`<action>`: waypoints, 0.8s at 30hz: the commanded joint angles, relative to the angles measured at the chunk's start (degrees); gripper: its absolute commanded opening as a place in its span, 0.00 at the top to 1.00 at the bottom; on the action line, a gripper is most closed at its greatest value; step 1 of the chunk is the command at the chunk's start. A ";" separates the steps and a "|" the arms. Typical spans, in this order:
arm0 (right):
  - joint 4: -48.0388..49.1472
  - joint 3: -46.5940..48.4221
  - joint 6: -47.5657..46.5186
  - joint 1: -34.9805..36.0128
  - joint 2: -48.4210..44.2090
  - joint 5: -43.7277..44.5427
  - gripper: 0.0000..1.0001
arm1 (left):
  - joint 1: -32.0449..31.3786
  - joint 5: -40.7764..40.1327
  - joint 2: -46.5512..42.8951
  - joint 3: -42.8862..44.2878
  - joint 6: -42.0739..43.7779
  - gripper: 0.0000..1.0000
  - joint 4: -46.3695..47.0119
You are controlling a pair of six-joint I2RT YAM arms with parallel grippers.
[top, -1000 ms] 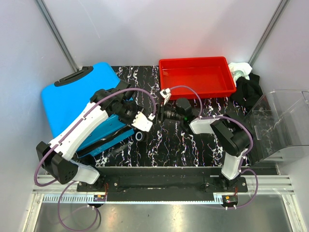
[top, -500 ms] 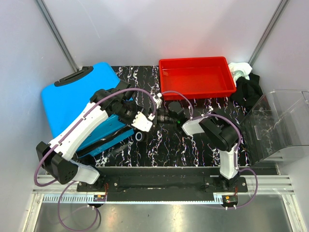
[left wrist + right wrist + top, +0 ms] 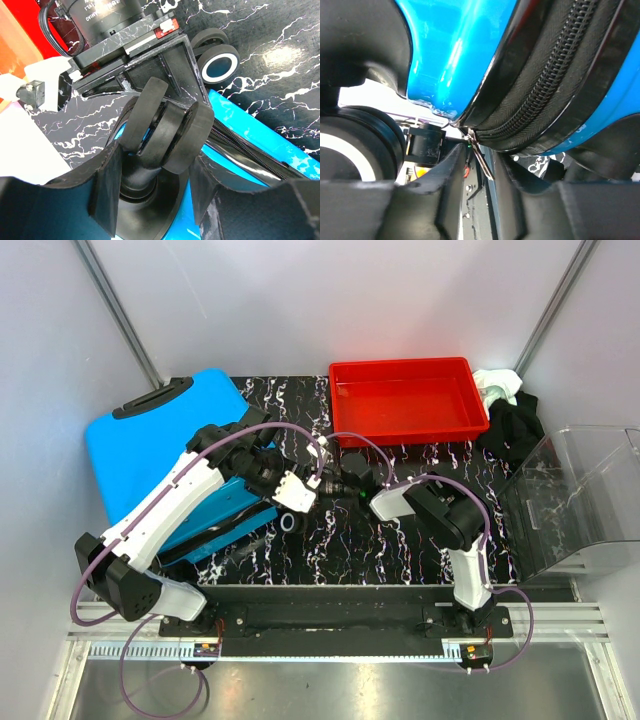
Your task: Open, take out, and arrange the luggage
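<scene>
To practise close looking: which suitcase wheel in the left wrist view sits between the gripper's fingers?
The near all-black twin wheel, inside the left gripper; the white-faced wheel stands clear beyond it.

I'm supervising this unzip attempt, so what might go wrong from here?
The thin zipper pull lies between the fingers of the right gripper; it may slip out when tugged. The left gripper only grips a wheel; if that caster swivels, the luggage may shift.
</scene>
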 commanded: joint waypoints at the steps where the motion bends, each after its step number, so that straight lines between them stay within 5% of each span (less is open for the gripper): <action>1: 2.85 3.51 0.02 0.22 -0.19 2.60 0.72 | 0.69 2.27 -4.20 1.81 -9.14 1.00 -13.56; 5: 0.47 3.95 -0.77 0.22 -0.45 4.17 0.99 | 0.78 2.80 -4.38 1.99 -9.23 1.00 -14.44; 11: -12.34 1.58 -9.52 -0.84 -6.15 9.61 1.00 | 0.69 3.59 -5.87 0.85 -8.18 1.00 -18.13; 16: -34.22 3.77 -22.99 -1.28 -12.04 16.30 1.00 | 0.69 4.38 -7.10 0.58 -8.09 1.00 -19.27; 24: -43.99 4.47 -33.81 -4.18 -15.13 18.59 1.00 | 0.69 4.91 -9.12 -1.61 -8.35 1.00 -19.27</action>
